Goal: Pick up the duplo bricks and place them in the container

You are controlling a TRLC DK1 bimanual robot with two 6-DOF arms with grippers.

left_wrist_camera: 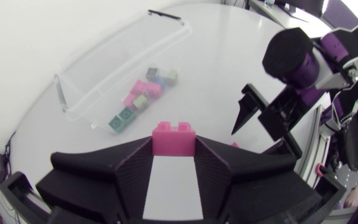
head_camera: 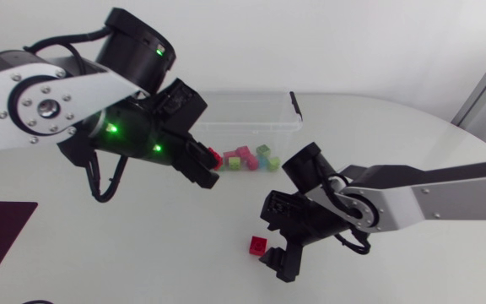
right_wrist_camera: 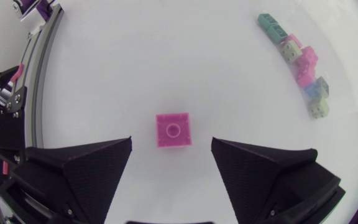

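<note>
head, left wrist and right wrist views of 2 arms over a white table (head_camera: 395, 152). the left gripper (left_wrist_camera: 173, 143) is closed narrowly on 1 red-pink duplo brick, the held brick (left_wrist_camera: 173, 138). both fingers press its sides and its 2 studs stand up past the fingertips. in the head view this gripper is raised above the table, with the held brick (head_camera: 214, 157) just beside the near left corner of the container (head_camera: 251, 114).

the container is a clear plastic box standing at the far middle of the table. it holds a cluster of stored bricks (head_camera: 247, 159) in pink, green and pale blue, lying close together along its near wall. the same cluster is seen through the clear wall in the left wrist view (left_wrist_camera: 143, 99).

the right gripper (right_wrist_camera: 171, 142) is spread wide and holds nothing. 1 red-pink loose brick (right_wrist_camera: 173, 130) lies flat on the table, hollow side up, just ahead of the gap between the fingers and touching neither. in the head view the loose brick (head_camera: 257, 245) sits on the near part of the table, well apart from the container, just beside the right gripper.
</note>
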